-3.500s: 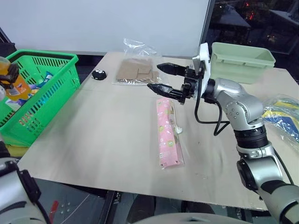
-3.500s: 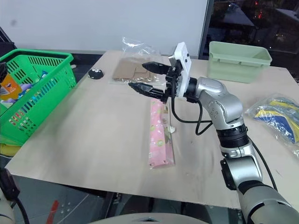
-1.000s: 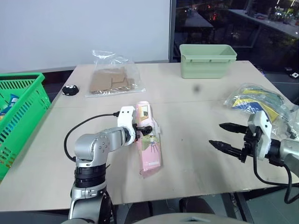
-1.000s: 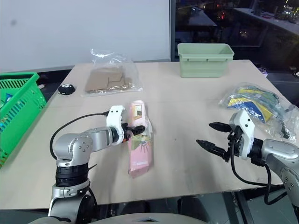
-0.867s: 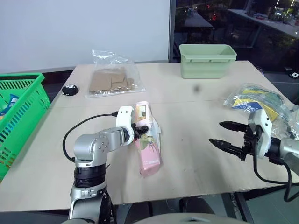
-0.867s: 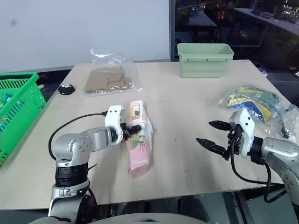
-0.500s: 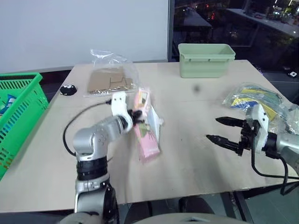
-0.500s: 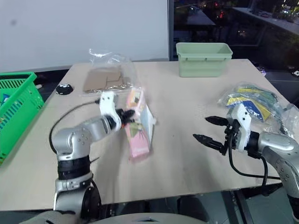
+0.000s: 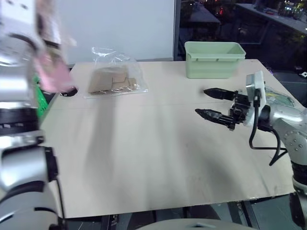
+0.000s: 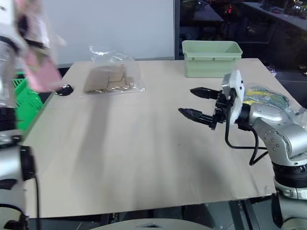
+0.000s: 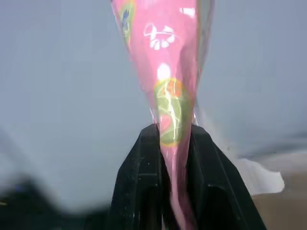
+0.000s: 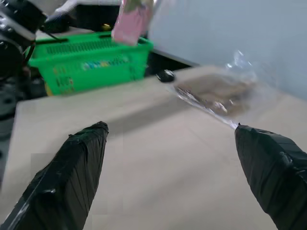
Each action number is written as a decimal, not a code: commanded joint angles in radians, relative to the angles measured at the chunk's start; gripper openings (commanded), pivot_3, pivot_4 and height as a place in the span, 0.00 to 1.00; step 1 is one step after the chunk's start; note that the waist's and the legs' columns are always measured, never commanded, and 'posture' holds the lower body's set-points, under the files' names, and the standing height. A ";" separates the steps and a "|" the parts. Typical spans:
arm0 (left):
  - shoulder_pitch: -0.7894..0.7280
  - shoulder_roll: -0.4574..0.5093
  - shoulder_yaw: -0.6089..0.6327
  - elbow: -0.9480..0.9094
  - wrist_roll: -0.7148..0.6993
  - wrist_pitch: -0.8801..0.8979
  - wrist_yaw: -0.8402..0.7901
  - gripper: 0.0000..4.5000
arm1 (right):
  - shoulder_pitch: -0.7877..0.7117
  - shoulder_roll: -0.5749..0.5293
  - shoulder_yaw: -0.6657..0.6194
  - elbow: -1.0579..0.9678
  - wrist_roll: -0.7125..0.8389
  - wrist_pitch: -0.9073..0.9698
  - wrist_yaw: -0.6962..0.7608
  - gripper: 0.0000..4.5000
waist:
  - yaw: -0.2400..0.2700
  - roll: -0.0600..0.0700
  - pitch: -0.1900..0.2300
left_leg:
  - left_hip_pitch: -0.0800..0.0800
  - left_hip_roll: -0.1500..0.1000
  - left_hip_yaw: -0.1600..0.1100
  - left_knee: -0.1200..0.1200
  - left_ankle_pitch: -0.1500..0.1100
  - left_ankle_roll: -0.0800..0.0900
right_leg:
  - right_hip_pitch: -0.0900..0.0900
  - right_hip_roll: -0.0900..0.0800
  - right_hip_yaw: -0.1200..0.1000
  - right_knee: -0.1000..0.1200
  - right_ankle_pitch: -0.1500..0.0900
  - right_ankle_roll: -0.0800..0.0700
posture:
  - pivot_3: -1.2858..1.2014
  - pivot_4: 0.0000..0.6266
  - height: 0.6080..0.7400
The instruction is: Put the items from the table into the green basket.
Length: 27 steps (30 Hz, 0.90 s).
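Pink packet [image 11: 168, 72] is up in the air off the table's [image 9: 144, 143] left edge, blurry and partly cut off, long axis roughly vertical, pinched tight in the left gripper [image 11: 173, 143]. Green basket [image 12: 91, 60] has colourful stuff inside, hard to make out. Right gripper [image 9: 207, 102] hangs spread wide, empty, over the table's right side.

pink packet [image 11: 168, 72] with green-orange print; bright green basket [image 12: 91, 62]; beige table [image 9: 144, 153].

The long pink patterned packet [image 9: 48, 62] is smeared by motion blur at upper left, its top cut by the frame edge. The green basket [image 10: 21, 103] shows as a sliver behind the left arm.
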 commanded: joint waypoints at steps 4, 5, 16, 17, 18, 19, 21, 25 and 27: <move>0.032 0.242 -0.115 0.216 0.273 -0.229 -0.016 0.14 | -0.073 0.055 0.050 0.022 -0.008 -0.045 0.043 1.00 | 0.057 0.000 0.001 | -0.001 0.000 0.000 -0.001 0.000 0.000 | -0.003 -0.001 -0.002 0.002 -0.002 -0.001 | 0.56 0.00 1.00; 0.054 0.265 -0.115 0.249 0.289 -0.235 -0.013 0.14 | -0.079 0.064 0.052 0.027 -0.007 -0.056 0.055 1.00 | 0.071 0.000 0.001 | -0.003 0.001 -0.001 -0.001 0.000 0.000 | -0.003 -0.001 -0.004 0.002 -0.002 -0.001 | 0.56 0.00 1.00; 0.139 0.288 -0.136 0.596 0.344 -0.400 0.033 0.14 | -0.118 0.100 0.056 0.067 -0.042 -0.098 0.063 1.00 | 0.133 -0.005 -0.002 | -0.004 0.002 0.000 0.006 0.000 0.000 | -0.003 -0.002 -0.008 0.005 -0.004 0.001 | 0.57 0.00 1.00; 0.129 0.281 -0.140 0.624 0.349 -0.411 0.037 0.14 | -0.119 0.102 0.054 0.067 -0.047 -0.100 0.059 1.00 | 0.134 -0.006 -0.002 | -0.004 0.002 0.000 0.006 0.000 0.000 | -0.003 -0.002 -0.008 0.005 -0.004 0.001 | 0.56 0.00 1.00; 0.120 0.277 -0.142 0.643 0.352 -0.418 0.040 0.14 | -0.119 0.103 0.054 0.068 -0.050 -0.102 0.056 1.00 | 0.137 -0.007 -0.003 | -0.004 0.002 0.000 0.006 0.000 0.000 | -0.003 -0.002 -0.008 0.004 -0.003 0.001 | 0.56 0.00 1.00; 0.109 0.271 -0.145 0.665 0.356 -0.426 0.043 0.14 | -0.118 0.105 0.052 0.066 -0.053 -0.105 0.053 1.00 | 0.140 -0.008 -0.004 | -0.004 0.002 0.000 0.006 0.000 0.000 | -0.003 -0.002 -0.008 0.004 -0.002 -0.001 | 0.56 0.00 1.00; 0.082 0.260 -0.156 0.707 0.365 -0.444 0.051 0.14 | -0.116 0.109 0.049 0.064 -0.059 -0.109 0.040 1.00 | 0.141 -0.009 -0.005 | -0.005 0.002 0.000 0.006 0.000 0.000 | -0.003 -0.002 -0.008 0.004 -0.002 -0.001 | 0.56 0.00 1.00; 0.031 0.235 -0.183 0.761 0.390 -0.474 0.065 0.14 | -0.111 0.115 0.044 0.059 -0.062 -0.110 0.022 1.00 | 0.135 -0.010 -0.005 | -0.007 0.002 0.000 0.006 0.000 0.000 | -0.005 -0.002 -0.009 0.005 -0.002 -0.002 | 0.55 0.00 1.00; 0.007 0.221 -0.193 0.784 0.397 -0.485 0.072 0.14 | -0.106 0.115 0.047 0.055 -0.068 -0.112 0.017 1.00 | 0.134 -0.010 -0.005 | -0.009 0.002 -0.001 0.006 0.000 0.000 | -0.006 -0.002 -0.009 0.005 -0.002 -0.002 | 0.55 0.00 1.00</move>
